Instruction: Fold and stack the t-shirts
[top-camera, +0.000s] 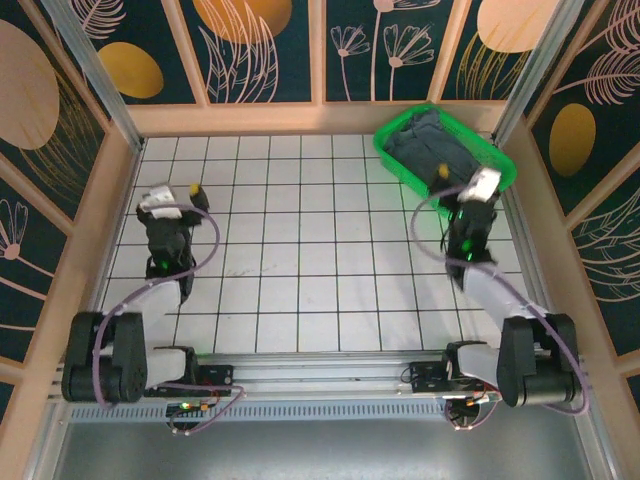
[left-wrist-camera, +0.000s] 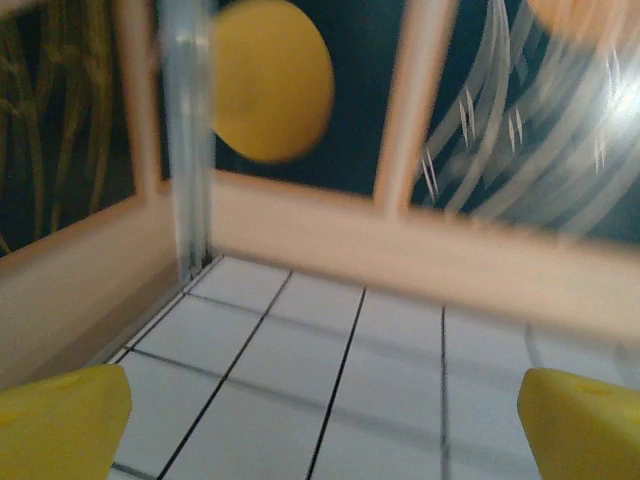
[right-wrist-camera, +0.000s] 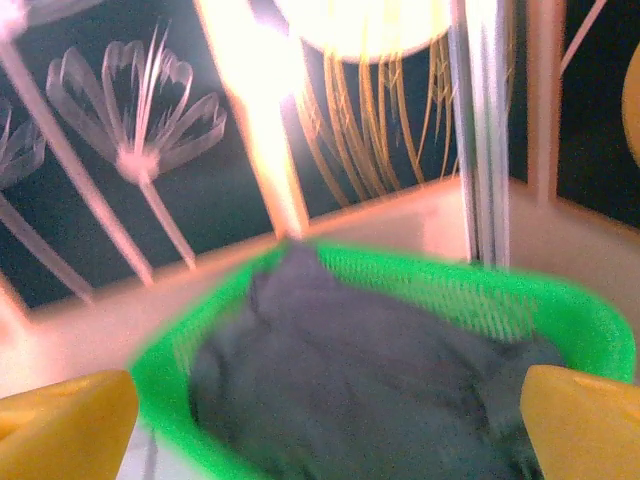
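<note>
At upper right, grey t-shirts (top-camera: 435, 140) lie heaped in a green basket (top-camera: 400, 156), just ahead of the right gripper (top-camera: 467, 178), its jaws spread wide. At far left, well apart from them, the left gripper (top-camera: 168, 196) is likewise spread.

Grey t-shirts (right-wrist-camera: 370, 390), apparently crumpled, fill the green basket (right-wrist-camera: 600, 335); fingers (right-wrist-camera: 60, 430) apart.

I see the left arm (top-camera: 165, 255) and right arm (top-camera: 480, 275) both reaching forward from their bases, each with its jaws spread wide and empty.
</note>
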